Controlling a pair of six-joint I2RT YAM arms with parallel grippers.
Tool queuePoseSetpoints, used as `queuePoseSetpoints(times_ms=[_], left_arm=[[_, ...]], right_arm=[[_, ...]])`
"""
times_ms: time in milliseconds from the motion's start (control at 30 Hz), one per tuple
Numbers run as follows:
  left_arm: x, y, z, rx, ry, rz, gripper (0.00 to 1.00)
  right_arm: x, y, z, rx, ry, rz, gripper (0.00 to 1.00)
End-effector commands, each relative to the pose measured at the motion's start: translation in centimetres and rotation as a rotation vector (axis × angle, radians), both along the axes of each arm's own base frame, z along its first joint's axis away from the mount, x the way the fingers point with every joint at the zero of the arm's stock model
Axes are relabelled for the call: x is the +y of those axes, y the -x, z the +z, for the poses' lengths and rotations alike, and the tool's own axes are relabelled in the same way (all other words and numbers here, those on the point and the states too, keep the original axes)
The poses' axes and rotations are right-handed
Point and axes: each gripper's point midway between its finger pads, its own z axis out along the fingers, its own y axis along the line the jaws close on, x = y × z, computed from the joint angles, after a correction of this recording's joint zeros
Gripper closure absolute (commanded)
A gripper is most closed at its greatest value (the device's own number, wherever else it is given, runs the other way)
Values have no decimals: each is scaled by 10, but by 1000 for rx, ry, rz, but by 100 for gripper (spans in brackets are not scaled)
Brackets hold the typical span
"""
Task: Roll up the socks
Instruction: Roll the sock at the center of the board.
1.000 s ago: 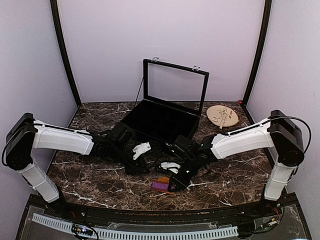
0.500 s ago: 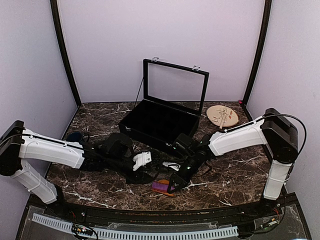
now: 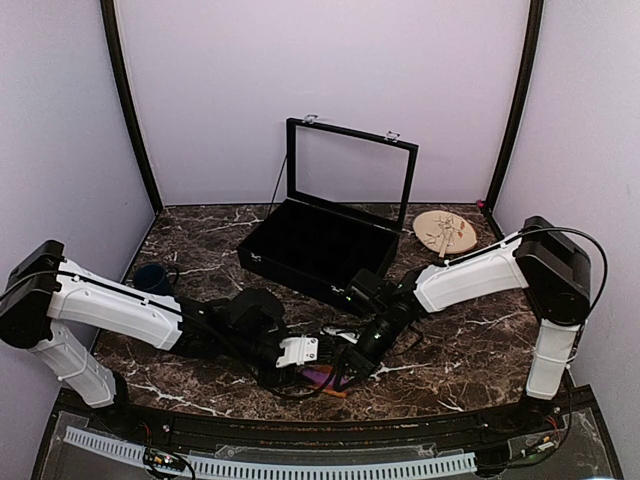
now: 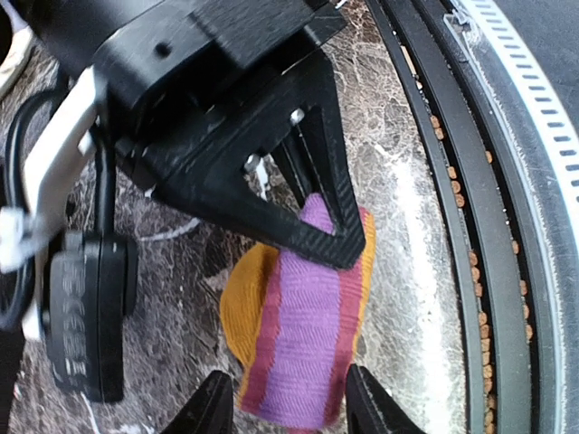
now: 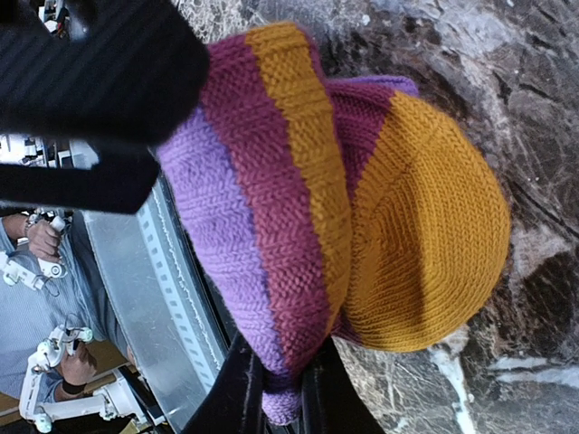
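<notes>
The striped sock (image 4: pixel 298 330), purple, orange and red, lies bunched on the marble close to the table's front edge; in the top view the sock (image 3: pixel 323 377) shows as a small patch. My right gripper (image 5: pixel 280 393) is shut on a purple fold of the sock (image 5: pixel 298 190), and one of its black fingers (image 4: pixel 330 212) reaches over the sock in the left wrist view. My left gripper (image 4: pixel 289 409) stands open, its two tips either side of the sock's near end. In the top view my left gripper (image 3: pixel 300 352) meets the right gripper (image 3: pixel 348 370). I cannot make out the black sock.
A black case (image 3: pixel 320 245) with its glass lid up stands behind the grippers. A wooden disc (image 3: pixel 445 233) lies at the back right and a dark blue mug (image 3: pixel 150 278) at the left. The table's front rail (image 4: pixel 470 226) runs right beside the sock.
My left arm has swung right and toward the front edge, bringing its gripper up to the striped sock, jaws a little wider. The right gripper has kept its hold and shifted slightly left.
</notes>
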Motion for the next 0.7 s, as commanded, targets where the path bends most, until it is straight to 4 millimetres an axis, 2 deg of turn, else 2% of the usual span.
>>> queuePoseSetpoints(times_ms=[0, 167, 667], left_arm=[[-4, 2, -5, -60, -50, -54, 56], [-9, 6, -9, -50, -58, -83, 56], [-13, 18, -37, 36, -160, -130, 56]], right_arm=[[4, 0, 4, 41, -19, 4, 91], [3, 1, 2, 48, -12, 6, 91], [0, 2, 0, 62, -15, 10, 91]])
